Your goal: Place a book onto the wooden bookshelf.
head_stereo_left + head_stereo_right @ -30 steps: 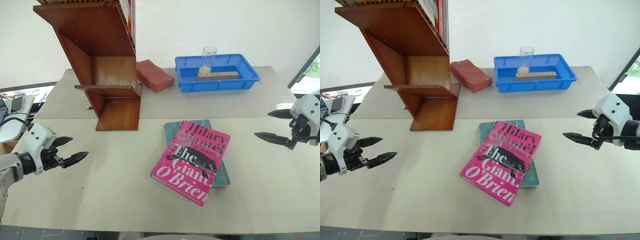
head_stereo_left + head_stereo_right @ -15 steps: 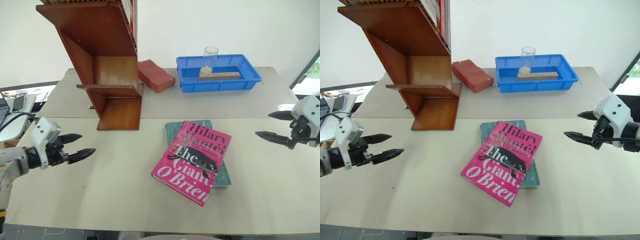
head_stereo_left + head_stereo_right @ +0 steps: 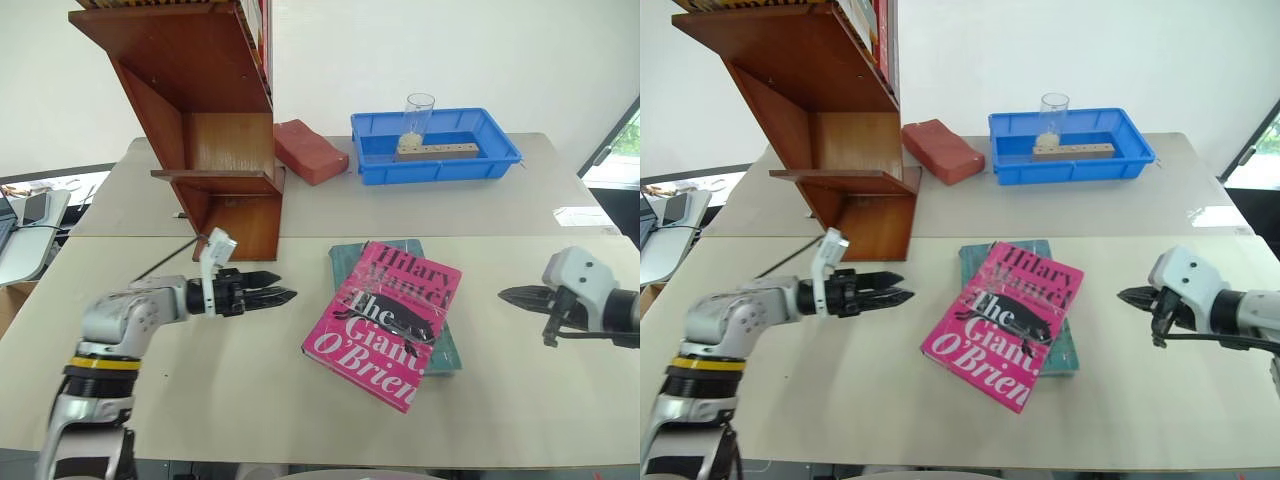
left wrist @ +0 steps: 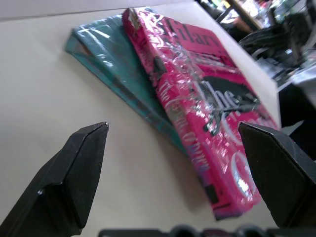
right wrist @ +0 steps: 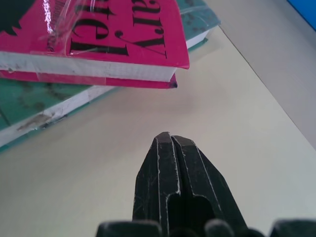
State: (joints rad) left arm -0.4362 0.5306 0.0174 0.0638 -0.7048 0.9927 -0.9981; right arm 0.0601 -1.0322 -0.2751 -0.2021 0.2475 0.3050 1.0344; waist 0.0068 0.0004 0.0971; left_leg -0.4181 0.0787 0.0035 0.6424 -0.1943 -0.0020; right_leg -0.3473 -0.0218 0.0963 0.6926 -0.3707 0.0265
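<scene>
— Book placement first: where is it?
— The thick hot-pink hardcover book point(image 3: 383, 322), glossy-wrapped with black and white lettering, lies flat and skewed on a teal-green book point(image 3: 348, 260), mid-way across the beige tabletop point(image 3: 250, 400).
— And the fingers on each side?
— The left gripper point(image 3: 270, 295) hovers just above the tabletop on the book's left, near but apart from it, its black fingers point(image 4: 69, 182) spread wide and aimed at the book's edge. The right gripper point(image 3: 515, 295) sits on the book's right, fingers point(image 5: 175, 192) pressed together on nothing, tips pointing at the book's corner.
— Where is the shelf?
— The tall reddish-brown wooden bookshelf point(image 3: 215, 150) stands at the back left, well apart from the book. A red brick-like block point(image 3: 308, 150) lies just beside it, then a blue plastic tray point(image 3: 436, 150) holding a clear glass point(image 3: 418, 115) and a wooden strip point(image 3: 437, 150).
</scene>
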